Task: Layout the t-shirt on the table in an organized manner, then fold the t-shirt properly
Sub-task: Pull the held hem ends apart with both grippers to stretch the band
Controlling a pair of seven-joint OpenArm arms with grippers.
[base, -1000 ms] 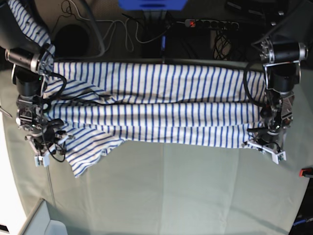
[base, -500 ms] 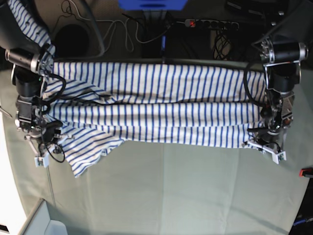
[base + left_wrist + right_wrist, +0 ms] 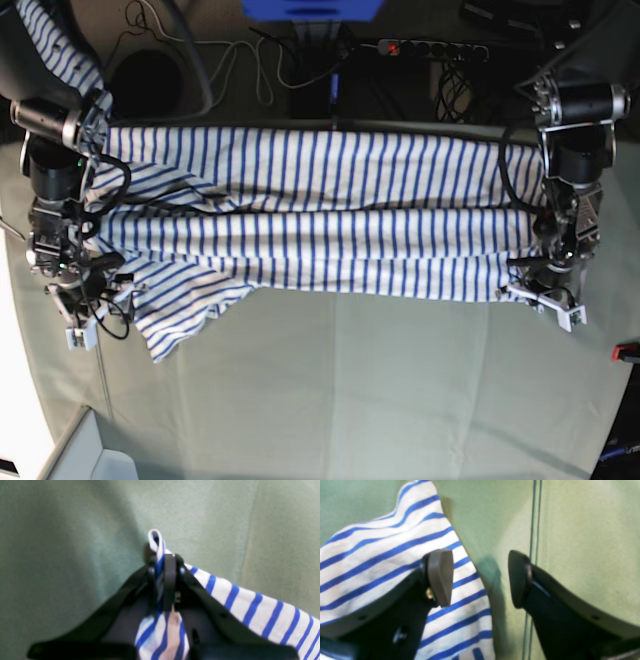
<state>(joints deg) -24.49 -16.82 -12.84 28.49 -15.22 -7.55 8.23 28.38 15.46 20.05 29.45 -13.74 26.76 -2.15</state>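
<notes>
The t-shirt (image 3: 320,215) lay stretched but bunched across the table (image 3: 380,390), not flat yet, no folds done. My left gripper (image 3: 162,565) pinched its edge. My right gripper (image 3: 480,577) stood spread, cloth beside it.

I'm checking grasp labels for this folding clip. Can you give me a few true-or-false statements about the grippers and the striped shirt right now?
1. The left gripper is shut on the white, blue-striped cloth t-shirt. True.
2. The right gripper clamps the shirt. False: its jaws stand apart, with nothing between them.
3. The shirt lies stretched across the pale grey-green cloth-covered table. True.
4. The shirt is folded into a neat square. False: it is a long, creased band.
</notes>
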